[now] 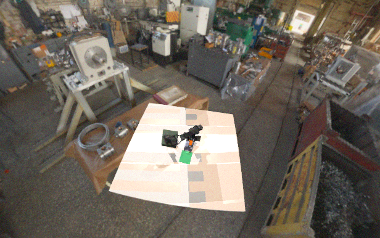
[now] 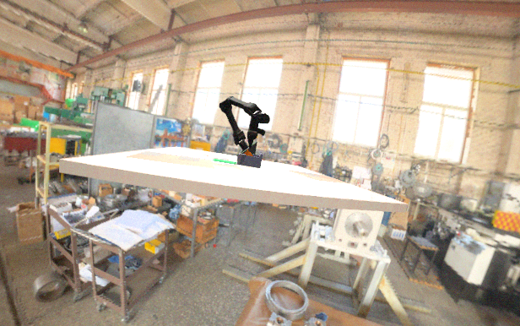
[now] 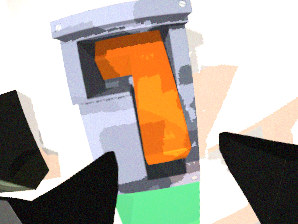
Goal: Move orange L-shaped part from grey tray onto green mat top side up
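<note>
Desk [image 1: 154, 179] edges lie well away from the work on every side in the top view, with broad pale surface to the left, right and near side. Left of the tray sits the arm's dark base [image 1: 169, 137], the arm reaching right from it. In the wrist view the grey tray [image 3: 109, 132] stands with its long side running near to far, and the orange L-shaped part [image 3: 149, 99] lies in its pocket, long axis along the same line. Its short foot points left at the far end; its straight end points toward the near side. The green mat [image 3: 160, 212] touches the tray's near edge. The gripper [image 3: 166, 183] hangs above the tray's near end, jaws apart and holding nothing, one dark finger [image 3: 73, 212] on the left, the other on the right.
</note>
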